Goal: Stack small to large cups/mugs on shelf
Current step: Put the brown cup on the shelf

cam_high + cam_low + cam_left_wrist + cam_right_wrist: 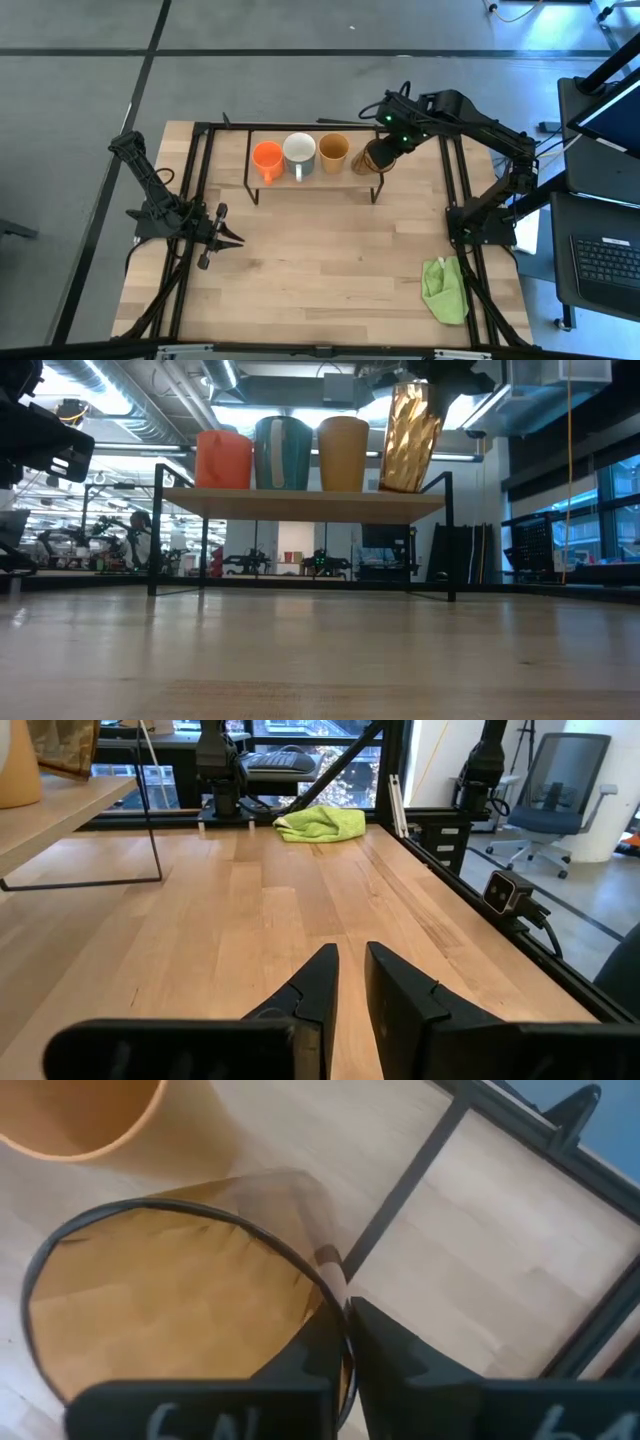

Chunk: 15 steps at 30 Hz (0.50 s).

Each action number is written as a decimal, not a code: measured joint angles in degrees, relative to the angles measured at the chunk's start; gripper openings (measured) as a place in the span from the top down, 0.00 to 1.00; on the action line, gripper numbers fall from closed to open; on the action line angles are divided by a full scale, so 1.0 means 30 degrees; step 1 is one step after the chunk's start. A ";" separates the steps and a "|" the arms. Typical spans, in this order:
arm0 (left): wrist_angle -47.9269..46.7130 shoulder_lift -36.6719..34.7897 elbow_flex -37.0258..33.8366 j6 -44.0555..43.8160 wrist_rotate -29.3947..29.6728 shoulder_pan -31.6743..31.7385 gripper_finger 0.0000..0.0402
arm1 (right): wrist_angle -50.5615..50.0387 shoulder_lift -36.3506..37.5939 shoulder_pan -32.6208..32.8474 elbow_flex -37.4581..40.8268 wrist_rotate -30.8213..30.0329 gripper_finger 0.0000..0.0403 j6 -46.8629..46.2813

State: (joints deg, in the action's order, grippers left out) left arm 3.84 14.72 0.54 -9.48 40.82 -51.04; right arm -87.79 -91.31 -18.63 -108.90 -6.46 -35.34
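amber tumbler point(170, 1295) rim pinched between right gripper point(345, 1320) fingers, on shelf point(345, 172)

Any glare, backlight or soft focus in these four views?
Low view: ceiling lights and windows backlight the shelf, the near tabletop is soft, and the tumbler catches bright highlights. High view: even light, the shelf throws a faint shadow. Left wrist view: bright windows behind, the left gripper is blurred. Right wrist view: the right gripper on the tumbler's rim is soft too.
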 joint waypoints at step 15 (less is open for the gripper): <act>-0.0006 -0.0007 0.0000 0.0001 0.0000 0.0004 0.88 | 0.0718 0.0007 0.0001 0.0000 -0.0007 0.86 0.0742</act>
State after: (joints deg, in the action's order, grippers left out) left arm 3.82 14.70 0.54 -9.47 40.82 -51.03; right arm -85.63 -91.29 -18.63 -108.90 -6.48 -33.11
